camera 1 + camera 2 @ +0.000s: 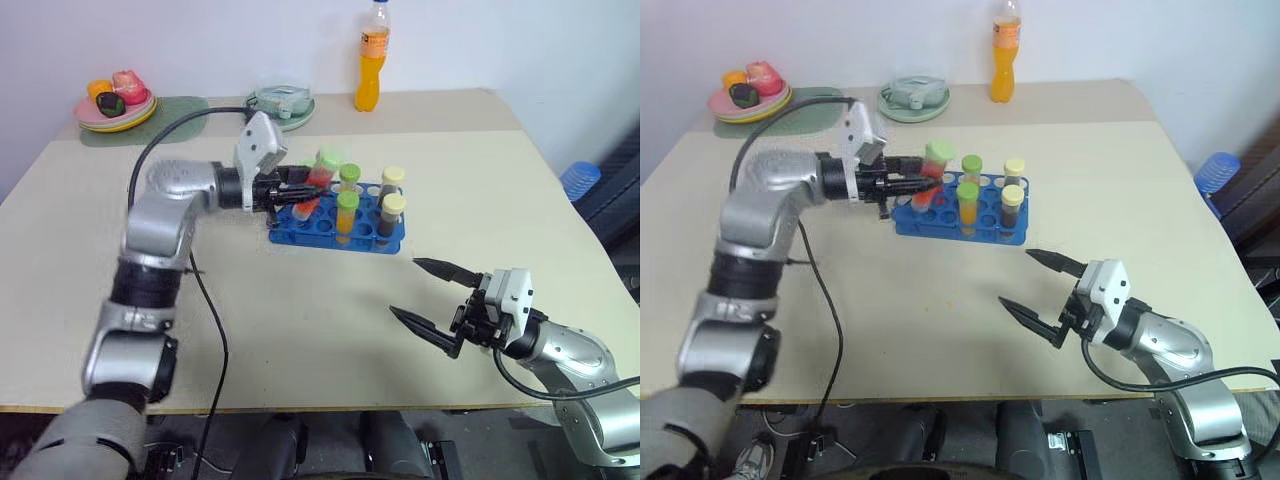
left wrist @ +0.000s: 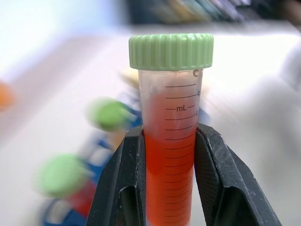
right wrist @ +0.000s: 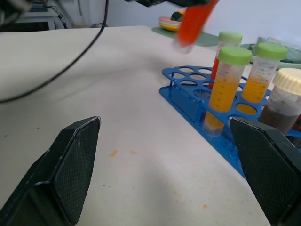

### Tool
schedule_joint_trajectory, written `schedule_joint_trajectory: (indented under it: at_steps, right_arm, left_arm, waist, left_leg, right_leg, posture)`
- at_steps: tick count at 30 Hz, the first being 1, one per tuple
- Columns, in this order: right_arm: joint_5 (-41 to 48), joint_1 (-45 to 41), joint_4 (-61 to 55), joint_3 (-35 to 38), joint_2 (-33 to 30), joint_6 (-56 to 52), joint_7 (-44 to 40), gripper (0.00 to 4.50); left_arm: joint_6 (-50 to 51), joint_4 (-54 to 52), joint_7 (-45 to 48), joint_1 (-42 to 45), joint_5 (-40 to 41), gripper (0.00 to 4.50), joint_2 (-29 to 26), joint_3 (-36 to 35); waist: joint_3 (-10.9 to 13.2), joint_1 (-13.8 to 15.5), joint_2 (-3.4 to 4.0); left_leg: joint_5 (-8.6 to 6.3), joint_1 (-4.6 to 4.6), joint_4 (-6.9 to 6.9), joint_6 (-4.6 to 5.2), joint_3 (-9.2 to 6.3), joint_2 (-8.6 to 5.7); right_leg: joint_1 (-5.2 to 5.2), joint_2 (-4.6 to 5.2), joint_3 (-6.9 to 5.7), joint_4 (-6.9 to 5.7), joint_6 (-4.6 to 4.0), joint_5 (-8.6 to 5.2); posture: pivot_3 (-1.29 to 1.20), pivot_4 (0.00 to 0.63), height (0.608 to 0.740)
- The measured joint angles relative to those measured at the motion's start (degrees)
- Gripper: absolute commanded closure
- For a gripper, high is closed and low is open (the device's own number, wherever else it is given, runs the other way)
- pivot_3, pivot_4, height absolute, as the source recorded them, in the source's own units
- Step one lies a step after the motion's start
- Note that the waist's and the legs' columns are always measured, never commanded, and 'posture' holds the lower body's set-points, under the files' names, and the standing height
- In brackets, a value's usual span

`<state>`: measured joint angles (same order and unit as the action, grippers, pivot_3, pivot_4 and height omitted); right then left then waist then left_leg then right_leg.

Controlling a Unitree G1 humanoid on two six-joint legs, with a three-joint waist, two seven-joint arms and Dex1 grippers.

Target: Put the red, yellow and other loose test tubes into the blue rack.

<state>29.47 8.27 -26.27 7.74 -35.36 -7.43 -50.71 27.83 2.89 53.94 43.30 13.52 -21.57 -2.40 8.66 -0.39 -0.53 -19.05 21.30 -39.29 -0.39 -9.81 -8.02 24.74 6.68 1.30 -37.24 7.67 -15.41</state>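
Note:
My left gripper [image 1: 305,190] is shut on a red test tube [image 2: 170,155] with a green cap, gripping it by the body below the cap. It holds the tube tilted just above the left end of the blue rack [image 1: 300,224]. Several capped tubes stand in the rack: a yellow-orange one [image 1: 347,214] at the front, another green-capped one [image 1: 349,178] behind it, and two brown ones [image 1: 392,212] at the right end. My right gripper [image 1: 403,286] stands open near the table's front right, pointing toward the rack, with nothing between its fingers [image 3: 70,160].
An orange drink bottle [image 1: 372,55], a round pale green dish [image 1: 282,103] and a plate of toy food [image 1: 115,108] on a green mat line the table's far edge. A black cable [image 1: 205,300] trails across the table by my left arm.

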Motion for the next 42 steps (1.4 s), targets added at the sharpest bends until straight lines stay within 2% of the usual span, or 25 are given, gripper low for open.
schedule_joint_trajectory:
  at_steps: [4, 8, 12, 18, 25, 42]
  right_arm:
    - [0.01, 0.66, 0.21, 0.42, 0.00, 0.00, -0.40, 0.00]
    - [0.01, 0.71, 1.65, 0.78, 0.00, 0.36, -1.10, 0.00]
    - [0.00, 0.88, 2.31, 1.23, 0.00, 0.52, -1.59, 0.00]
    - [-0.01, 1.20, 2.51, 1.80, -0.02, 0.38, -1.45, 0.00]
    - [0.01, 2.79, 1.28, 2.65, -1.00, -0.03, -0.38, 0.00]
    - [0.02, 5.40, -0.74, 3.09, -1.16, -0.58, 2.08, 0.00]
  left_arm:
    - [-2.92, -3.70, -9.76, -6.91, 0.36, 3.46, 4.44, -3.05]
    - [-14.59, -3.71, -17.53, -13.78, -3.04, 3.46, 9.72, -1.85]
    - [-24.66, -0.06, -22.79, -15.56, -5.98, 3.46, 13.00, -0.40]
    - [-31.40, 6.96, -23.53, -15.65, -5.20, 3.46, 16.06, 0.88]
    - [-35.80, 15.24, -23.46, -13.31, -4.99, 3.46, 17.21, 1.93]
    - [-38.44, 17.98, -20.08, -13.47, -5.55, 3.46, 15.69, 4.68]
  waist:
    - [-0.02, 0.40, 0.00]
    - [-0.04, 1.35, -0.01]
    - [-0.06, 2.01, -0.03]
    - [-0.07, 2.63, -0.03]
    - [-0.08, 2.64, -0.04]
    - [-0.11, 2.65, -0.04]
  left_leg:
    - [0.00, -0.03, 0.00, 0.00, 0.02, -0.01]
    - [0.00, -0.06, -0.01, 0.00, 0.04, -0.02]
    - [-0.01, -0.09, -0.02, 0.01, 0.07, -0.06]
    - [-0.01, -0.09, -0.03, 0.01, 0.09, -0.07]
    - [-0.01, -0.10, -0.03, 0.01, 0.09, -0.07]
    - [-0.01, -0.11, -0.02, 0.02, 0.08, -0.08]
  right_leg:
    - [-0.04, 0.03, 0.01, 0.02, 0.00, 0.00]
    - [-0.10, 0.04, 0.01, 0.08, 0.00, 0.01]
    - [-0.15, 0.08, 0.02, 0.12, 0.02, 0.02]
    - [-0.15, 0.08, 0.03, 0.12, 0.04, 0.03]
    - [-0.15, 0.08, 0.02, 0.12, 0.05, 0.04]
    - [-0.17, 0.08, 0.02, 0.13, 0.05, 0.04]
  posture:
    - [0.00, 0.150, 0.740]
    - [0.00, 0.150, 0.740]
    - [0.00, 0.150, 0.740]
    - [0.00, 0.150, 0.740]
    - [0.00, 0.150, 0.740]
    - [0.00, 0.150, 0.740]
